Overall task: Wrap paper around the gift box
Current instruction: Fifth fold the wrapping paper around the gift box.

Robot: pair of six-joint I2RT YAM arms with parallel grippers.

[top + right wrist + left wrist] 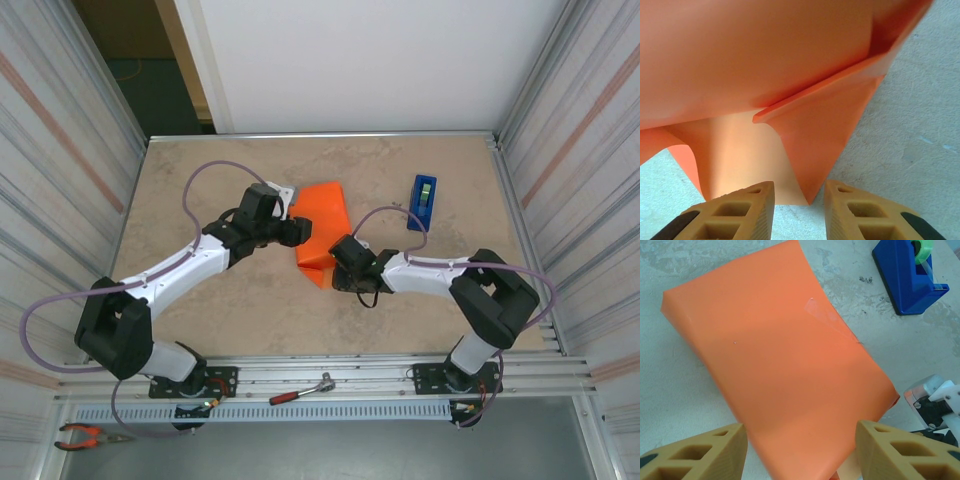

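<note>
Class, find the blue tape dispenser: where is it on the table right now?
In the top external view the blue tape dispenser stands on the table, far right side, just right of the orange paper, with bare tabletop between them.

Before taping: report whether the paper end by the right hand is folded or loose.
Loose: the paper flap juts out unfolded, its tip between the right hand's fingers.
</note>
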